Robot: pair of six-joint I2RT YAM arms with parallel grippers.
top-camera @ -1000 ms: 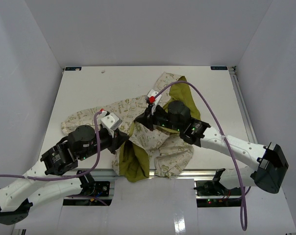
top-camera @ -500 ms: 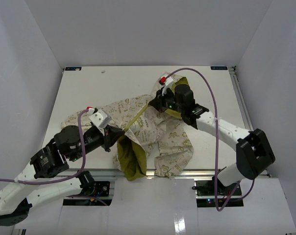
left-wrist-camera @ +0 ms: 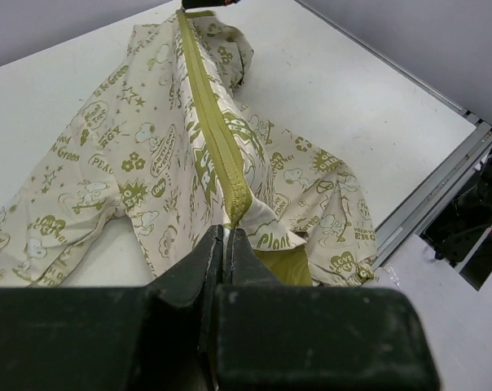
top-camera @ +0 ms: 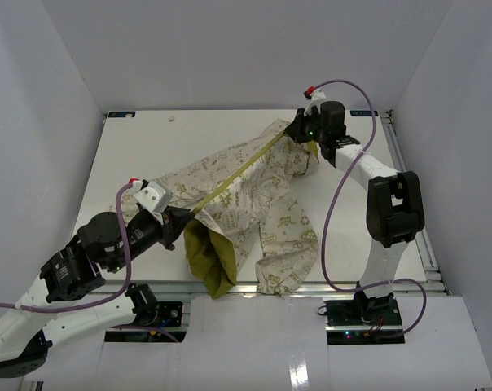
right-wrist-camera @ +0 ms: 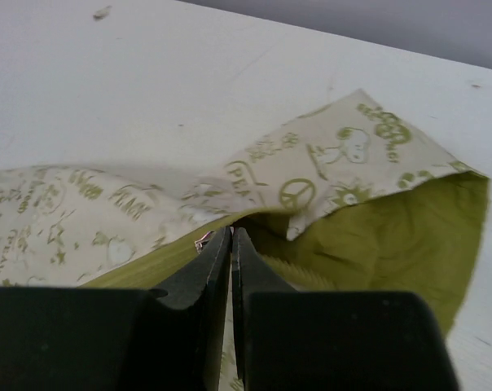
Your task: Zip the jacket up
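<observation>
The left pincer [left-wrist-camera: 227,236] is clamping shut on the bottom end of the zipper [left-wrist-camera: 209,122], at the hem of the jacket [left-wrist-camera: 140,163]. Just below and to the side of this pincer, a fold of green lining [top-camera: 205,261] is sagging toward the near edge of the table [top-camera: 148,147]. Away from the left pincer, the zipper is running as one taut olive band, with the cream printed panels meeting on both sides of it. As far as the left wrist view shows, the teeth are looking joined along the whole visible stretch.

At the far end, the right pincer [right-wrist-camera: 231,236] is pinched closed on the jacket's front edge near the collar. A small glint of metal [right-wrist-camera: 204,241] is showing just beside its tips, likely the slider. At that pincer the hood is lying folded with its green lining showing only inside the opening.

By my reading the closing is nearly finished. At most the last bit at the collar is remaining, though the pictures are not making that part clear. After that, both grips are needing release.

The jacket is lying stretched between the two pincers. Its long axis is running diagonally from the left pincer, near and left, to the right pincer, far and right. The hem is pointing toward the arms' bases, and the hood is pointing away from them.
</observation>
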